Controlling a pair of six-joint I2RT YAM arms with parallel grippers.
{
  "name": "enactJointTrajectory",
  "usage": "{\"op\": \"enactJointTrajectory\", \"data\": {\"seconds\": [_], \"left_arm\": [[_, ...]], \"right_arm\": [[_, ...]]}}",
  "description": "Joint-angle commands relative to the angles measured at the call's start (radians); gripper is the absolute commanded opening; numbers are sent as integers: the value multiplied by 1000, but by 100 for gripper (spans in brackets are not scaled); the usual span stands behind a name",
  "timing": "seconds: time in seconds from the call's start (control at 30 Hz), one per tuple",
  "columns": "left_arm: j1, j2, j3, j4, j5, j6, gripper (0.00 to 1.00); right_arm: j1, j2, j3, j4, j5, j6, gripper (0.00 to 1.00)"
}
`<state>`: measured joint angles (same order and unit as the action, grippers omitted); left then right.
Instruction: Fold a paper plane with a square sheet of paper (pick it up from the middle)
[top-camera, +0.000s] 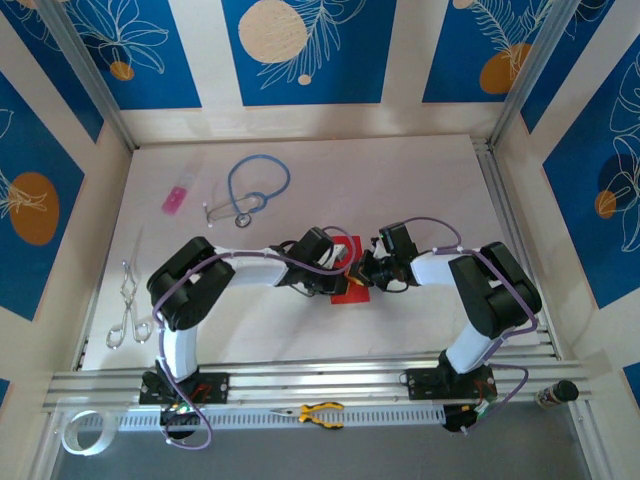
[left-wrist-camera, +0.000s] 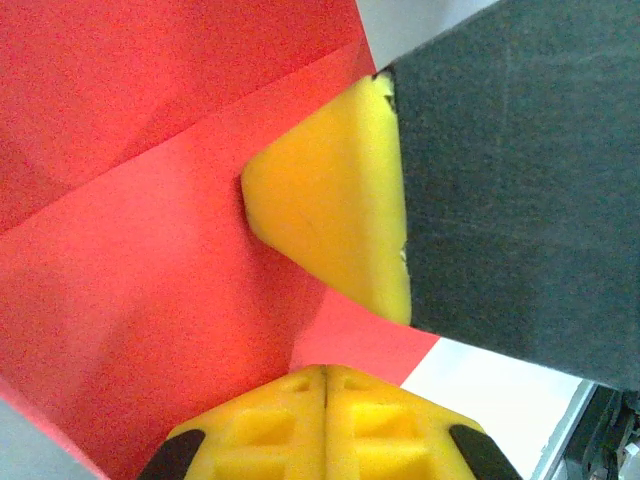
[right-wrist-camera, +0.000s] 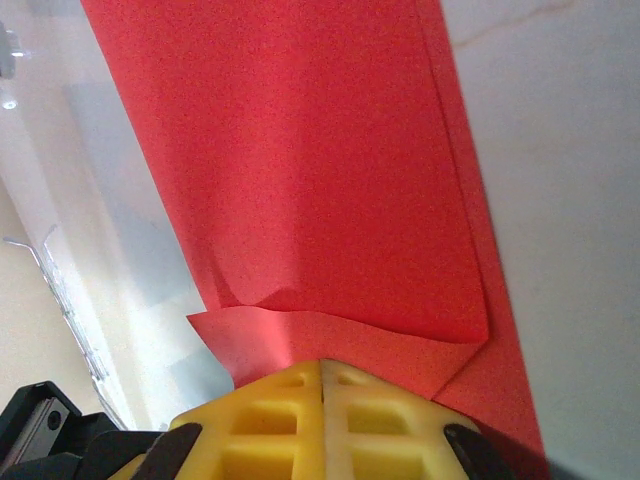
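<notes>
Blue leaf-patterned panels are seen walling in a white bench (top-camera: 400, 180). The square sheet of paper (top-camera: 349, 291) is found about midway between its left and right edges, a little toward the near edge, tucked between the two arms. It appears to be partly folded: a diagonal crease is shown from the left wrist, and a doubled layer along one side from the right wrist.

The left fingers (left-wrist-camera: 318, 412) are clenched together at the red surface, with nothing visibly caught between them. The right fingers (right-wrist-camera: 316, 402) are likewise pressed shut, set against a flap edge that is buckled into a soft wave just ahead of them. Whether paper is nipped there cannot be told. From the left wrist, one yellow tip of the right fingers is seen laid on the sheet beside the crease.

Trouble is to be expected from that wave. If it is flattened as it lies, a stray wrinkle could be pressed in and the fold thrown out of line. Since the sheet seems to be held only by pressure from above, it could also be skidded across the smooth bench by any sideways drag. If both arms are pushed in opposite directions, a tear at the crease could be started.
</notes>
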<state>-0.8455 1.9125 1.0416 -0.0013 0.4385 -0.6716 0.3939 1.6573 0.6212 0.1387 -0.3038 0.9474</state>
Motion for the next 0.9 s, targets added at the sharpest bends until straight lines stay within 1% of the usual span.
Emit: {"op": "enactJointTrajectory", "data": {"seconds": [0.0, 0.43, 0.63, 0.87], "left_arm": [[-10, -13, -21, -34, -21, 24, 0], [-14, -66, -58, -81, -54, 51, 0], [-15, -96, -91, -92, -51, 51, 0], [-17, -149, -135, -119, -99, 60, 0]], "right_arm": [[-8, 42, -7, -88, 38, -12, 0], [-12, 56, -6, -93, 38, -17, 0], [-13, 62, -5, -95, 37, -18, 0], [-13, 61, -3, -96, 34, -19, 0]]}}
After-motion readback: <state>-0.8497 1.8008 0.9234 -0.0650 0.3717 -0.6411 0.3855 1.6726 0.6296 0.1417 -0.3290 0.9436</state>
